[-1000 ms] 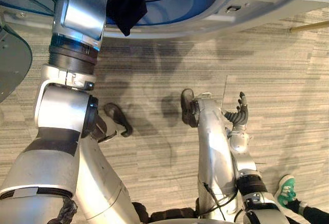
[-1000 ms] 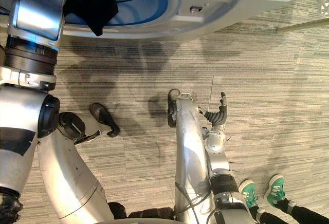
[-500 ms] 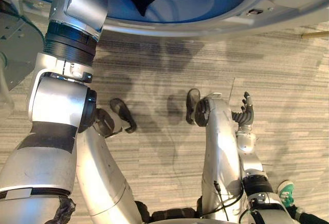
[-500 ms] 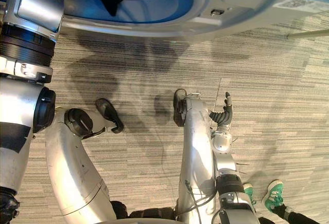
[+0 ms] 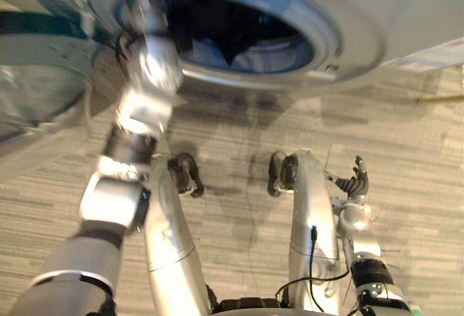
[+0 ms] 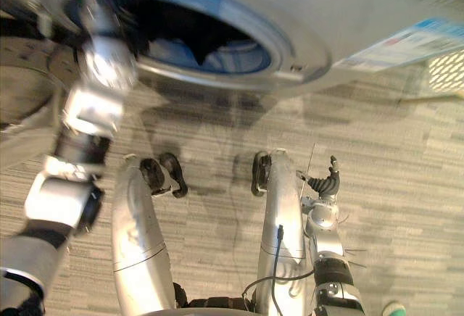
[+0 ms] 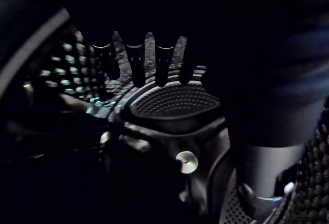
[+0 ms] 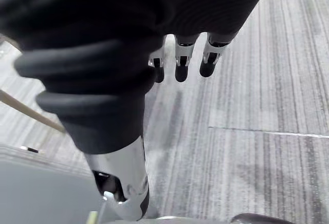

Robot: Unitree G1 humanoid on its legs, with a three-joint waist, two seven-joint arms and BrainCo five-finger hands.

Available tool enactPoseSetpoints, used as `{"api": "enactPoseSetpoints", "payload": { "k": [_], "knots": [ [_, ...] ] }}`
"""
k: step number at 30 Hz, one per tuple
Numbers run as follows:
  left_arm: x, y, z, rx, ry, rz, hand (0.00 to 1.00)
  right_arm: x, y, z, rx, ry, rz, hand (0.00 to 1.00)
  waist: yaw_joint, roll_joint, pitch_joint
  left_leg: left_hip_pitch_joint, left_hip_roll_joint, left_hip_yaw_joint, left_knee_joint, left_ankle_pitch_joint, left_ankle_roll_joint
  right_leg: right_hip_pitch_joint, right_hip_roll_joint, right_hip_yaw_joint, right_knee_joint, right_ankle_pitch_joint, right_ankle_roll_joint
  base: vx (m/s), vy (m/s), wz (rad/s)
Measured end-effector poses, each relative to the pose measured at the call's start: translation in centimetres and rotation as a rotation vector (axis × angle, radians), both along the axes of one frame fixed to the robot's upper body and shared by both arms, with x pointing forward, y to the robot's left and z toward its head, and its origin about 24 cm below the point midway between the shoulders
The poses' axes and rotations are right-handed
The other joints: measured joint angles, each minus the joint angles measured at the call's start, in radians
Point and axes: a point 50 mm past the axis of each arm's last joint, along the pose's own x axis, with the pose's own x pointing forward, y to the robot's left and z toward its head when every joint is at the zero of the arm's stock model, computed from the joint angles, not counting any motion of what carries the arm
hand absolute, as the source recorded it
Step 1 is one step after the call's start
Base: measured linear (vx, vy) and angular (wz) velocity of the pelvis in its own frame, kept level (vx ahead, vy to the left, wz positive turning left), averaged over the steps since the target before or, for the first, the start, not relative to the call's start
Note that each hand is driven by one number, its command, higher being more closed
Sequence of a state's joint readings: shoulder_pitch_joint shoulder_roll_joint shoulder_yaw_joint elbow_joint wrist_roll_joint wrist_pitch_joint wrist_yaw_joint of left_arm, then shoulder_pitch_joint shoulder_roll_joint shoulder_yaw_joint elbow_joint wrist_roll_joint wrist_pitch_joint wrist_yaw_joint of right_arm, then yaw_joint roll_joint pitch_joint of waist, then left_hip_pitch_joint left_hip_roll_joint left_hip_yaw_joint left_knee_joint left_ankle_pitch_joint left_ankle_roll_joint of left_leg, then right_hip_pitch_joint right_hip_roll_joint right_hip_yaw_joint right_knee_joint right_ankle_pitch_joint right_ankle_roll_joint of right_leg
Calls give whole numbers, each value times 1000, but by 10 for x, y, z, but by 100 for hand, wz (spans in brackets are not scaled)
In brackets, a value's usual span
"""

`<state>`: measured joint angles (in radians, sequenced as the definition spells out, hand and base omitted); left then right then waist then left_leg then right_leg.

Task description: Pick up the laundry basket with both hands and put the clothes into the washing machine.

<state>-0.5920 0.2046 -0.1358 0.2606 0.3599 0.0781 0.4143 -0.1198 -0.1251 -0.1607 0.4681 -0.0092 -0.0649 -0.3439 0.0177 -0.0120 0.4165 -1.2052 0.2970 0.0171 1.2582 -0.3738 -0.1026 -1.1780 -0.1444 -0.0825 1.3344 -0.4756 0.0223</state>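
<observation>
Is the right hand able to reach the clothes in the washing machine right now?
Probably not yet. The right hand hangs low over the carpet, apart from the clothes in the drum, and the left arm reaches into the opening.

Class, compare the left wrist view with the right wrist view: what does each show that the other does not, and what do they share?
Left wrist view: the left hand, fingers straight, inside the washing machine's dark perforated drum, near a textured paddle. Right wrist view: the right hand hanging relaxed above striped carpet. Shared: dark-tipped silver fingers seen close up, with nothing visibly held.
</observation>
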Motion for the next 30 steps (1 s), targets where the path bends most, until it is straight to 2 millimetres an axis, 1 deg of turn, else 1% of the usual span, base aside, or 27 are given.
{"api": "enactPoseSetpoints", "payload": {
  "k": [1, 2, 3, 4, 5, 7, 8, 9, 10, 12, 13, 15, 17, 18, 19, 20, 21, 23, 26, 28, 30],
  "knots": [
    [-8, 0, -30, -52, 99, -22, 0, -2, 5, -6, 13, 28, 22, 0, 1, 0, -12, 46, -3, -5, -45, 15, -8, 54, -2, -14, -35, -1, -5, 88, -138, 35],
    [-17, 0, -55, -101, 195, -50, 0, -3, 13, -12, 32, 55, 45, 0, 4, 0, -13, 104, -7, -9, -91, 32, -12, 118, -7, -35, -71, -1, -12, 81, -119, 38],
    [-22, -1, -66, -122, 235, -60, 0, -4, 16, -14, 39, 66, 53, 0, 5, 0, -15, 129, -12, -10, -115, 39, -15, 147, -10, -44, -89, -1, -13, 70, -123, 43],
    [-31, -1, -87, -152, 311, -73, 0, -6, 20, -19, 56, 91, 67, 0, 8, 0, -33, 175, -23, -13, -167, 57, -20, 195, -16, -58, -127, 1, -15, 59, -111, 38],
    [-39, -1, -106, -177, 381, -80, 0, -7, 21, -23, 61, 112, 70, 0, 16, 1, -53, 216, -28, -13, -214, 71, -24, 238, -16, -72, -167, 7, -26, 46, -85, 32],
    [-49, 2, -126, -207, 453, -76, 0, -10, 20, -27, 62, 135, 75, 0, 24, 1, -71, 275, -33, -14, -278, 90, -26, 301, -15, -92, -223, 18, -28, 69, -58, 21],
    [-57, 6, -140, -233, 505, -67, 0, -12, 21, -30, 67, 151, 75, 0, 25, 2, -74, 334, -36, -15, -333, 107, -32, 364, -16, -109, -273, 31, -31, 120, -59, 28],
    [-67, 10, -155, -256, 563, -46, 0, -19, 22, -38, 76, 182, 71, 0, 25, 0, -93, 384, -40, -12, -388, 126, -31, 418, -15, -124, -324, 44, -28, 111, -32, 28],
    [-72, 12, -163, -269, 594, -35, 0, -22, 22, -42, 80, 201, 68, 0, 25, 1, -102, 410, -43, -11, -416, 134, -33, 447, -15, -131, -351, 48, -23, 111, 13, 27],
    [-96, 24, -199, -356, 735, 29, 0, -42, 22, -61, 101, 298, 55, 0, 25, -2, -133, 551, -60, 10, -562, 181, -27, 584, -15, -150, -486, 89, -11, 139, 40, 22],
    [-104, 28, -208, -374, 770, 50, 0, -47, 22, -66, 106, 321, 52, 0, 25, -3, -145, 588, -65, 17, -601, 190, -26, 619, -15, -152, -523, 100, -9, 165, 47, 11],
    [-137, 43, -239, -428, 905, 117, 0, -67, 24, -81, 131, 399, 54, 0, 24, -3, -197, 720, -72, 52, -737, 228, -22, 742, -11, -164, -658, 141, 10, 170, 49, 3],
    [-155, 48, -254, -445, 983, 146, 0, -77, 25, -89, 146, 438, 56, 0, 26, -2, -232, 787, -75, 71, -801, 243, -22, 807, -5, -164, -735, 168, 21, 156, 61, -6],
    [-168, 53, -266, -463, 1045, 178, 0, -82, 25, -93, 155, 464, 60, 0, 26, 4, -262, 824, -76, 77, -841, 253, -18, 855, 3, -170, -802, 192, 31, 208, 104, -6],
    [-181, 55, -276, -468, 1103, 202, 0, -89, 25, -99, 161, 498, 56, 0, 25, 3, -289, 866, -84, 87, -888, 266, -16, 899, 5, -170, -863, 214, 39, 202, 112, -1],
    [-186, 56, -280, -474, 1132, 210, 0, -92, 24, -102, 168, 515, 52, 0, 24, 3, -304, 888, -90, 92, -915, 276, -12, 918, 5, -170, -895, 226, 44, 159, 95, -3],
    [-196, 57, -288, -485, 1180, 218, 0, -98, 21, -107, 179, 549, 46, 0, 24, 3, -328, 930, -101, 99, -975, 295, -9, 955, 7, -171, -963, 254, 52, 129, 77, -3],
    [-204, 59, -294, -487, 1223, 225, 0, -102, 19, -111, 185, 578, 34, 0, 24, 7, -339, 981, -111, 116, -1035, 312, -3, 1010, 12, -166, -1050, 294, 62, 140, 91, -14],
    [-212, 66, -298, -472, 1251, 244, 0, -104, 18, -116, 194, 618, 44, 0, 22, 9, -342, 1014, -123, 134, -1056, 314, -1, 1065, 21, -146, -1142, 348, 73, 95, 85, -24],
    [-214, 69, -298, -467, 1255, 251, 0, -102, 17, -117, 196, 632, 51, 0, 24, 9, -341, 1025, -125, 158, -1068, 317, 4, 1067, 25, -125, -1168, 378, 74, 31, 72, -38],
    [-213, 69, -298, -466, 1257, 253, 0, -95, 19, -115, 189, 621, 66, 0, 25, 12, -337, 1028, -120, 189, -1064, 318, 6, 1048, 34, -94, -1175, 419, 76, -43, 66, -51]
  ]
}}
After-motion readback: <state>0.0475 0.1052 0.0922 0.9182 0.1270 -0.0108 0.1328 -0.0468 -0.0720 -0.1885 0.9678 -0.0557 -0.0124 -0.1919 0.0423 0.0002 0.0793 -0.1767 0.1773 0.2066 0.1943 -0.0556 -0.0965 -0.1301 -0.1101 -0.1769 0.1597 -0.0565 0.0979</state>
